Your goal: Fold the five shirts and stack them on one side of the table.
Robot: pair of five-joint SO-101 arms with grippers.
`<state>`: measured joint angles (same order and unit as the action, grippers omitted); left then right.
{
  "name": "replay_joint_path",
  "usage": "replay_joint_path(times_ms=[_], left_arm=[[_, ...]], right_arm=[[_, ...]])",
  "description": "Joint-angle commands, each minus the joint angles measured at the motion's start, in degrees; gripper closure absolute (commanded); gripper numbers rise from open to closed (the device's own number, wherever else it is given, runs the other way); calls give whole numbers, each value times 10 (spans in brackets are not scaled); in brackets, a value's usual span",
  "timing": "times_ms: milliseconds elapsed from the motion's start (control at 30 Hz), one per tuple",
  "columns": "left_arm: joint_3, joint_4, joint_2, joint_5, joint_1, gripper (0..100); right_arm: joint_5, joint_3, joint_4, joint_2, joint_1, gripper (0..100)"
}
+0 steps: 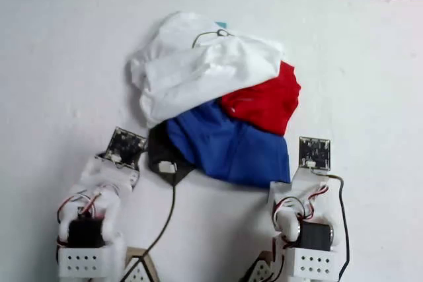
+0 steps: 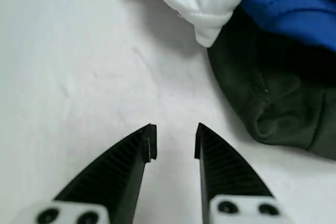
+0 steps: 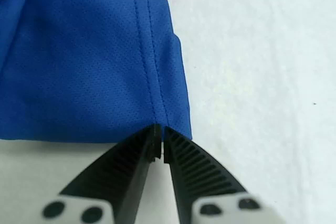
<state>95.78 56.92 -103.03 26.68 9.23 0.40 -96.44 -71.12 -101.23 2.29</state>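
Shirts (image 1: 218,104) in one loose, unfolded heap at upper centre of the high view, on the white table (image 1: 59,64). White shirt (image 1: 198,64) on top at the pile's upper left; red shirt (image 1: 264,100) to the right, partly under the white; blue shirt (image 1: 231,143) spread below both, toward the frame's lower centre; black shirt (image 1: 162,153) poking out at the blue one's left edge. Left gripper (image 2: 173,141) over bare table just beside the black shirt, claw tips apart with a clear gap, holding nothing. Right gripper (image 3: 160,139) at the hemmed corner of the blue shirt, claw tips drawn together; cannot tell whether any cloth caught between them. Arms at lower left and lower right of the high view.
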Motion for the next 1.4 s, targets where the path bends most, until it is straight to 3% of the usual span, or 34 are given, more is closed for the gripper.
replay_joint_path(times_ms=[0, 67, 200, 333, 500, 633, 800, 1167, 1367], left_arm=[[-2, -41, -15, 70, 13, 854], [-12, -44, -15, 52, 13, 854], [-126, -38, -11, -52, 12, 849], [-280, -21, 30, -67, 11, 781], [-471, 25, 284, -69, 8, 776], [-659, 130, 545, -133, -37, 772], [-885, 259, 804, -218, -112, 654], [-1159, 227, 1226, -217, -124, 668], [-1267, 240, 1372, -216, -110, 715]], right_arm=[[-1, -6, -2, 4, 4, 978], [-1, -6, -2, 4, 4, 978], [-1, -6, -2, 4, 4, 978], [-1, -6, -2, 4, 4, 978], [-1, -6, -2, 4, 4, 978], [-1, -6, -2, 4, 4, 978], [-1, -6, -2, 4, 4, 978], [-1, -6, -2, 4, 4, 978], [-1, -6, -2, 4, 4, 978]])
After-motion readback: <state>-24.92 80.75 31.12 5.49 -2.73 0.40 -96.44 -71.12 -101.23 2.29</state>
